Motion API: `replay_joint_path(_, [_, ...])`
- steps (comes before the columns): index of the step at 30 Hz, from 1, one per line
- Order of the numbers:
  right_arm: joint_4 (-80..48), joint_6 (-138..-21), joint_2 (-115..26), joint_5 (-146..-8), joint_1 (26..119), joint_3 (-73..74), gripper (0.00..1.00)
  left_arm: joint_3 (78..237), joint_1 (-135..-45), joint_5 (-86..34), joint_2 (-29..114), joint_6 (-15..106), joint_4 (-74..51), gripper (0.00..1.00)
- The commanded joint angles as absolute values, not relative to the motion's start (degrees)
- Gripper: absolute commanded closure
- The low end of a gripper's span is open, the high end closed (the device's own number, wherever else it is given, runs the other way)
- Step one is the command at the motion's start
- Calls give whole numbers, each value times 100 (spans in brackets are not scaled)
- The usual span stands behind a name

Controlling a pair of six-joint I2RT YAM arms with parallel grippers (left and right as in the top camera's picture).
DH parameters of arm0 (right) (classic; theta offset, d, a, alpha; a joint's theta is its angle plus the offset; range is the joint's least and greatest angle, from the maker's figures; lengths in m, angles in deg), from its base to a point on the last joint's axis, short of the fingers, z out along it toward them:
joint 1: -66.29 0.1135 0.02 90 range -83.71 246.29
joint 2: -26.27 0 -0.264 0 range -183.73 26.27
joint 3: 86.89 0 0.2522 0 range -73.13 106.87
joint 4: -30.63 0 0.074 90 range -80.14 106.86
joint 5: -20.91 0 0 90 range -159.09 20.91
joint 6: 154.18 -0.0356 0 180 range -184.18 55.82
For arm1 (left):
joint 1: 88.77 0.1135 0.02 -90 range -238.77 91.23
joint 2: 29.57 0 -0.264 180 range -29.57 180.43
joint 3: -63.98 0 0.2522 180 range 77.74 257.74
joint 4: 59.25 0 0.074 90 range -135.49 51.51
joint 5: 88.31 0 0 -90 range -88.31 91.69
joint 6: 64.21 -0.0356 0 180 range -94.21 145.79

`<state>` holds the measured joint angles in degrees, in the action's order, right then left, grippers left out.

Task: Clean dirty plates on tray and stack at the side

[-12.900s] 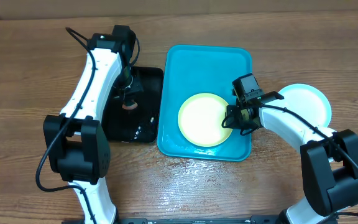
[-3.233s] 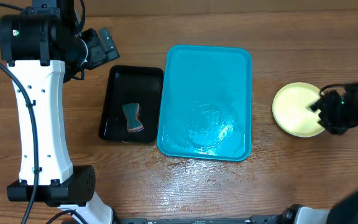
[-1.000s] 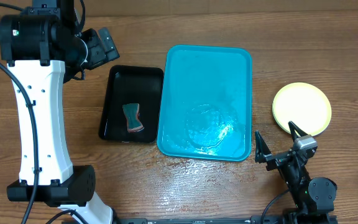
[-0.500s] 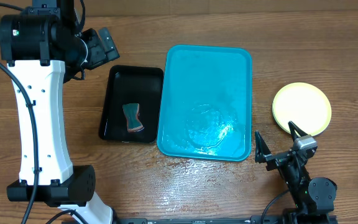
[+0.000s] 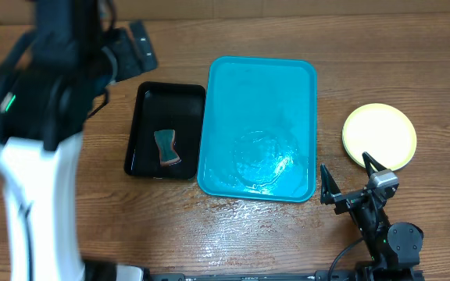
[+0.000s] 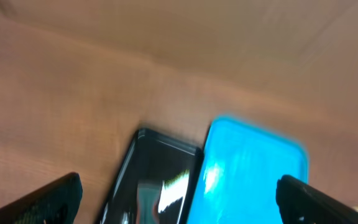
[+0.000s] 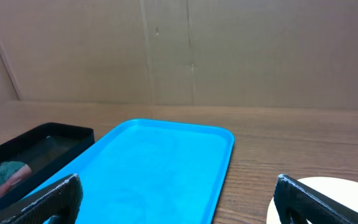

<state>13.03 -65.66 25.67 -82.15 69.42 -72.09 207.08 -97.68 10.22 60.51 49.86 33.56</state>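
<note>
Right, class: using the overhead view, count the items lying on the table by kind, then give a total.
Trays: 2, the turquoise tray and the black tray
Sponge: 1
Plate visible on top: 1; any beneath hidden
Total: 4

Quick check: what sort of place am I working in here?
Probably a lab bench staged for dishwashing: wooden table, cardboard backdrop, blue tray beside a black tray holding a sponge.
</note>
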Motion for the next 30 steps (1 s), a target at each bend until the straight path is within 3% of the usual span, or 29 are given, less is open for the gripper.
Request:
replay_joint_path(1, [1333,-6564,2600,-8156,6982,-7266,0,19687,-9739,1315,4982,4427,2578,0])
replay_joint_path(9, [1333,-6564,2600,-8156,6982,-7266,0,16220,-9427,-1,2902,3107,-231,0])
replay_joint_path(19, [1333,-6566,2600,-8156,6982,-7266,0,11104,-9306,-886,89,3487,-4143,0])
replay_joint_path(26, [1333,-6564,2600,-8156,6982,-7266,0,9252,-9123,-871,-1242,3655,-5758,0])
replay_joint_path(30, [1333,-6564,2600,-8156,6982,-7266,0,8706,-8920,-836,-2051,3651,-6069,0])
